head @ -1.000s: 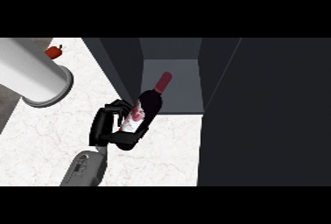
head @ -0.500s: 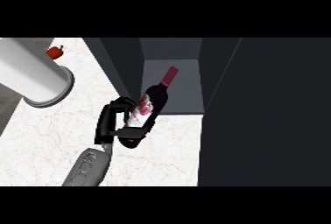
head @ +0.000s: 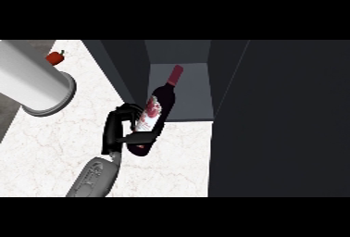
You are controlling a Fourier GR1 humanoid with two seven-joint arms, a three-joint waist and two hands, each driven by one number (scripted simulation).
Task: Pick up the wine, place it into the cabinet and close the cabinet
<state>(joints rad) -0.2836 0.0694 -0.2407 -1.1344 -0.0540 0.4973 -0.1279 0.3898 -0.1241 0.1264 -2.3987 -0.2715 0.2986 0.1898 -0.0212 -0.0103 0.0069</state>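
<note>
The wine bottle (head: 156,109) hangs tilted in front of the open cabinet (head: 184,92), its red-capped neck leaning up and to the right into the mouth of the grey compartment, while its dark base points down toward the marbled counter (head: 61,139). A pale label with red marks shows on the bottle's body. The black hand (head: 121,129) that comes up from the lower edge on a grey forearm (head: 92,178) grips the bottle's lower half: the fingers are curled round the glass from the left and the thumb crosses under the label. Which of the robot's two hands this is cannot be told for sure; only one hand shows in the head view. The cabinet's dark door (head: 280,115) stands open at the right and fills that side of the view. On the counter to the left, well apart from the bottle, lies a large white cylinder (head: 31,83), and just beyond it a small red pepper (head: 56,57) with a green stem.
</note>
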